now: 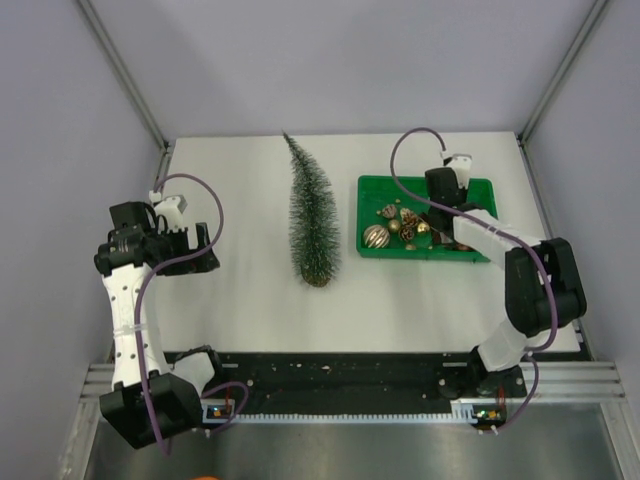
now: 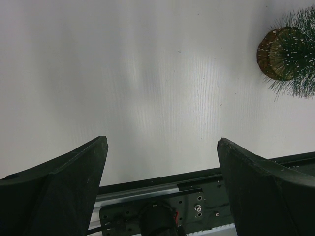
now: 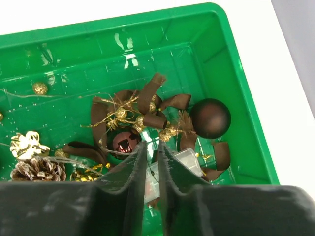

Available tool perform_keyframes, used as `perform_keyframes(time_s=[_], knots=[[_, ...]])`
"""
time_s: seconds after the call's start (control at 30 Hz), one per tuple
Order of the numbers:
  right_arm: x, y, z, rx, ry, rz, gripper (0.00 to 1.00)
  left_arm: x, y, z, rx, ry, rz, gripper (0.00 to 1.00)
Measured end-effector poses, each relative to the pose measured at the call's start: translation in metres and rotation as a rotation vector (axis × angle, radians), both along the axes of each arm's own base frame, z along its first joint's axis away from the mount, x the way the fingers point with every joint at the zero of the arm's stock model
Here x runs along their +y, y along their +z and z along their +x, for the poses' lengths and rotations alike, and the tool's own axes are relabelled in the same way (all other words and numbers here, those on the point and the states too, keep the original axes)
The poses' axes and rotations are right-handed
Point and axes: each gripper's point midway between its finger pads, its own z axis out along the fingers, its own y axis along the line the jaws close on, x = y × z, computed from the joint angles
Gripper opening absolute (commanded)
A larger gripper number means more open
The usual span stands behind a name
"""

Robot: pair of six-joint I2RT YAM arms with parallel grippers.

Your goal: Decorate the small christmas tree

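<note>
Tree (image 1: 313, 215) stands upright on its round wooden base near the middle of the table (image 1: 250, 300), with a green tray (image 1: 375, 185) just beside it on the right. In the left wrist view we see only the tree's base and lowest bristles (image 2: 283, 54), cut off at the upper right corner. The left gripper (image 1: 210, 247) hangs over bare table well to the left of the tree, its fingers spread wide (image 2: 162, 142).

From above, the right arm covers part of the tray, so we cannot make out every ornament. The right gripper (image 1: 440, 232) is down inside the tray, apart from the tree, its fingers (image 3: 153, 145) nearly pressed together over a brown ribbon (image 3: 152, 101) and a clear plastic piece (image 3: 189, 160). We cannot tell whether anything is caught between them. A brown ball (image 3: 210, 118) lies just beside the fingertips, and a pine cone (image 3: 38, 169) sits at the lower left.
</note>
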Motion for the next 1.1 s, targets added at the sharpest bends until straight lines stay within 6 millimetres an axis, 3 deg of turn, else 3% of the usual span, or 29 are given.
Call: perform_keyframes(time_s=[0.03, 0.27, 0.37, 0.47, 0.6, 0.7, 0.8, 0.93, 1.1], knots=[[0.002, 0.000, 0.002, -0.007, 0.003, 0.010, 0.00, 0.000, -0.001, 0.000, 0.003, 0.001, 0.001, 0.99], [0.012, 0.007, 0.006, -0.033, 0.043, 0.057, 0.00, 0.002, -0.001, 0.000, 0.003, -0.001, 0.012, 0.99], [0.022, 0.038, 0.011, -0.088, 0.084, 0.100, 0.00, 0.002, -0.001, 0.000, 0.003, -0.002, 0.014, 0.99], [0.039, 0.100, 0.021, -0.202, 0.141, 0.158, 0.00, 0.002, -0.001, 0.000, 0.003, -0.003, 0.014, 0.99], [0.074, 0.220, 0.029, -0.419, 0.265, 0.254, 0.00, 0.002, 0.002, 0.001, -0.004, -0.004, 0.016, 0.99], [0.101, 0.310, 0.021, -0.577, 0.367, 0.314, 0.00, 0.003, 0.013, 0.003, -0.040, -0.010, 0.028, 0.99], [0.118, 0.380, 0.001, -0.693, 0.456, 0.369, 0.00, 0.002, 0.034, 0.004, -0.112, -0.018, 0.052, 0.99], [0.124, 0.450, -0.030, -0.811, 0.547, 0.420, 0.00, -0.006, 0.083, 0.001, -0.268, -0.062, 0.085, 0.99], [0.128, 0.501, -0.063, -0.910, 0.643, 0.474, 0.00, -0.040, 0.165, -0.012, -0.546, -0.206, 0.068, 0.99]])
